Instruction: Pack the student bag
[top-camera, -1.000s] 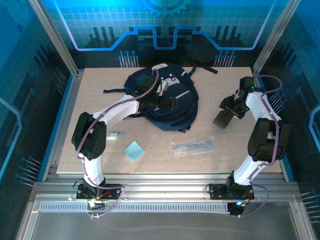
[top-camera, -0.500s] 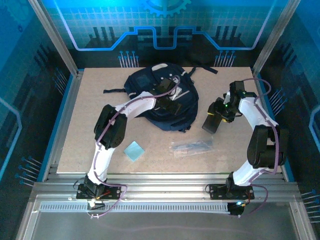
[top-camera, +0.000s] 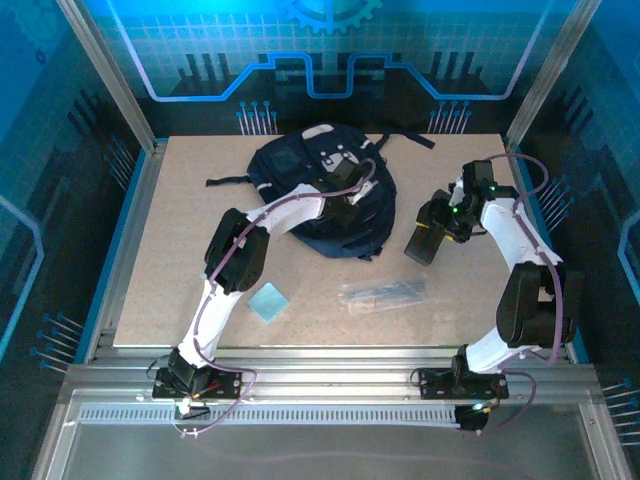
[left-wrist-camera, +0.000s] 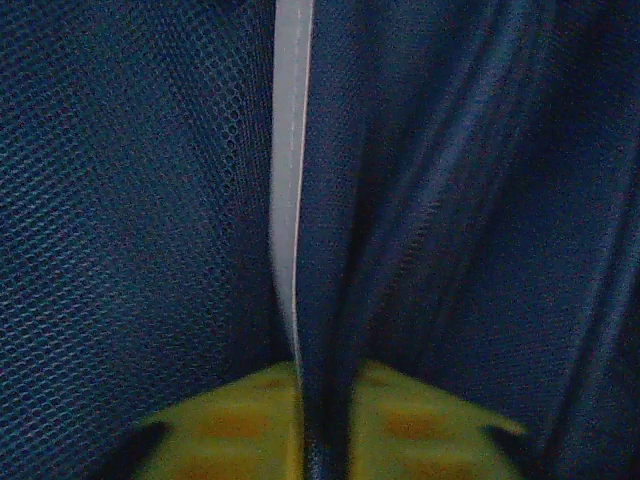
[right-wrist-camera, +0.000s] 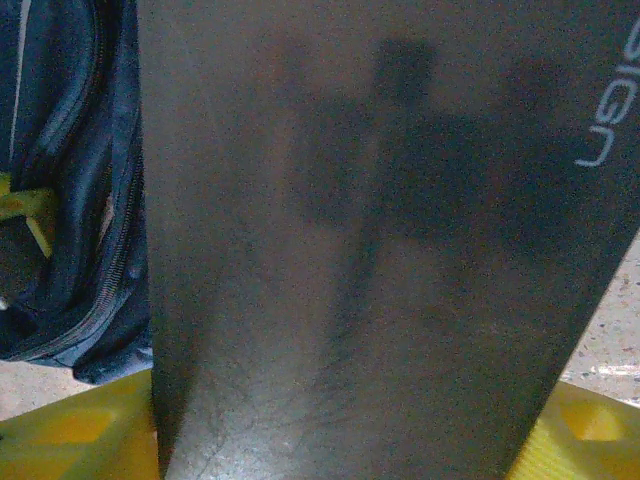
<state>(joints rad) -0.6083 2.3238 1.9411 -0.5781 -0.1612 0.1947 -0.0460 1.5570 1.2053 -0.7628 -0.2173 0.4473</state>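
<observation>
The student bag (top-camera: 290, 165) lay at the far middle of the bench (top-camera: 170, 260). The left end effector (left-wrist-camera: 320, 425) was closed, pinching a fold of the bag's navy fabric beside a grey stripe. The right end effector (right-wrist-camera: 345, 440) gripped a flat black case (right-wrist-camera: 380, 200) just to the right of the bag. A light blue square (top-camera: 268, 300) and a clear packet (top-camera: 385, 292) lay nearer the arms.

- The table (top-camera: 170, 250) lies bare along its left side, giving open passage there.
- The student bag (top-camera: 290, 165) blocks the back centre, with the left arm (top-camera: 290, 210) stretched over it.
- The black case (top-camera: 421, 240) narrows the gap just right of the bag.
- A clear packet (top-camera: 384, 292) and a blue square (top-camera: 268, 301) lie near the front, apart.
</observation>
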